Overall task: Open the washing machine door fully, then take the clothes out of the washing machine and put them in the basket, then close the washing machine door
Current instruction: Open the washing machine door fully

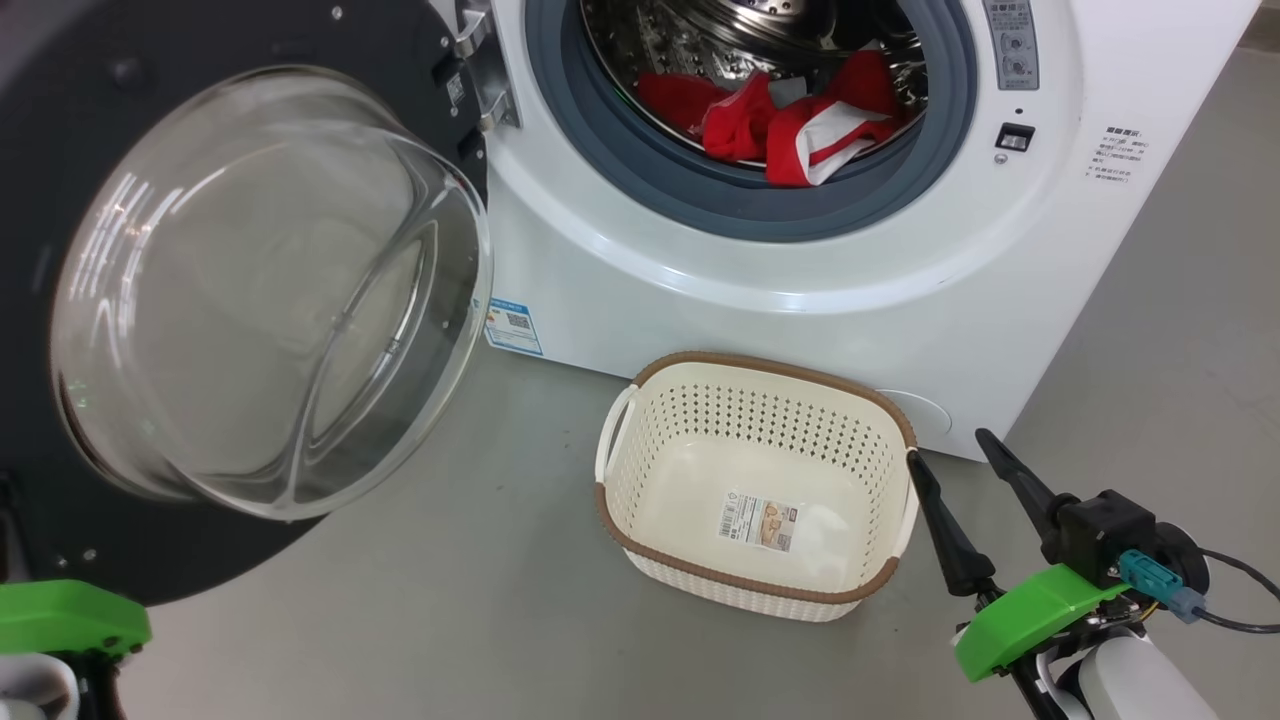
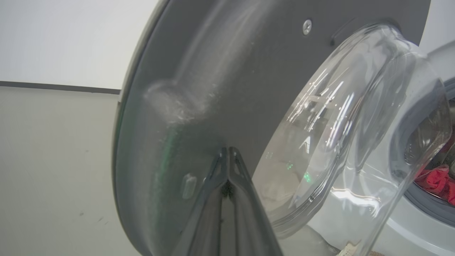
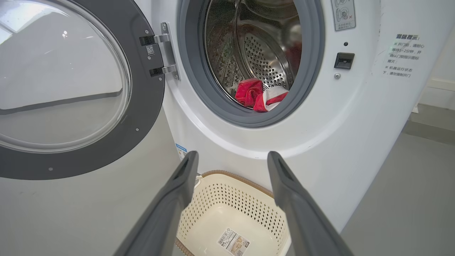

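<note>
The red-and-white clothes (image 1: 790, 125) lie limp at the front of the drum (image 1: 700, 30), soft and light (they may drag on the seal (image 1: 720, 205)); pinch a bunched fold. The right gripper (image 1: 947, 447) gapes empty; the left gripper (image 2: 227, 153) is clenched beside the washing machine door (image 2: 213, 71).

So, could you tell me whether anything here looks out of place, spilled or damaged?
Nothing serious. The washing machine door has a pale smudged patch on its dark rim, near the shut left gripper. The clothes lie in the drum; the basket stands upright, empty.
</note>
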Available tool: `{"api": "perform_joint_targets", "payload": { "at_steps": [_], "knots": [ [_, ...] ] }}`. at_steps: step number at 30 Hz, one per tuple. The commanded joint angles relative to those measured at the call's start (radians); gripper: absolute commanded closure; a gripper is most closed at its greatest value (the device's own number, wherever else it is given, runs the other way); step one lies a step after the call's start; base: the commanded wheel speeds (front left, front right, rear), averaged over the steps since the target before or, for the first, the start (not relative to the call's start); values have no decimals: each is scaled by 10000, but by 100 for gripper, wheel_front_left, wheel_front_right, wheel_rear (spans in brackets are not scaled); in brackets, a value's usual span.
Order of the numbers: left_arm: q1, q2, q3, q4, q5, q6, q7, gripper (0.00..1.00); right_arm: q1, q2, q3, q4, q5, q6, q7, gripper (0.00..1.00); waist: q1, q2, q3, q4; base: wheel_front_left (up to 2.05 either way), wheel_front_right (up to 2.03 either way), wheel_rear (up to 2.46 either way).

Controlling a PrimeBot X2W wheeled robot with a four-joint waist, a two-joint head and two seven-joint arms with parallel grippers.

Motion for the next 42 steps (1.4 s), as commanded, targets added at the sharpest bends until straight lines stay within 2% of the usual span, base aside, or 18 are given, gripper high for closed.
{"api": "perform_joint_targets", "payload": {
  "at_steps": [1,10,18,19,20,24,27,35,39,42],
  "knots": [
    [-585,647,566,93,-127,-41,-104,100,-275,-150,239,-212,-58,65,-92,0,0,0,45,-9,0,0,0],
    [-1311,934,717,1209,-90,-309,-127,100,-376,-198,282,-198,-35,65,-92,0,0,0,177,-125,0,0,0],
    [-1363,819,672,1256,152,-304,-131,99,-421,-89,202,-186,-25,65,-92,0,0,0,160,-223,0,0,0],
    [-1326,769,648,1144,194,-296,-131,64,-423,-68,171,-194,-24,65,-92,0,0,0,144,-239,0,0,0],
    [-1268,726,628,984,260,-270,-132,0,-425,-47,144,-199,-24,65,-92,0,0,0,126,-256,0,0,0],
    [-893,519,568,82,501,-130,-132,0,-416,53,41,-229,-21,65,-92,0,0,0,17,-360,0,0,0],
    [-526,375,323,-872,824,142,-104,0,-394,115,-93,-301,-24,65,-92,0,0,0,-39,-431,0,0,0],
    [418,135,-681,-3979,1722,700,847,0,-213,486,-868,-865,-45,65,-92,0,0,0,-268,-778,0,0,0],
    [719,-84,-1000,-5203,1550,508,1046,0,-74,682,-1311,-1273,-97,65,-92,0,0,0,-414,-1108,0,0,0],
    [920,-235,-1270,-5625,1397,286,1071,0,1,754,-1460,-1474,-189,65,-92,0,0,0,-496,-1399,0,0,0]
  ]
}}
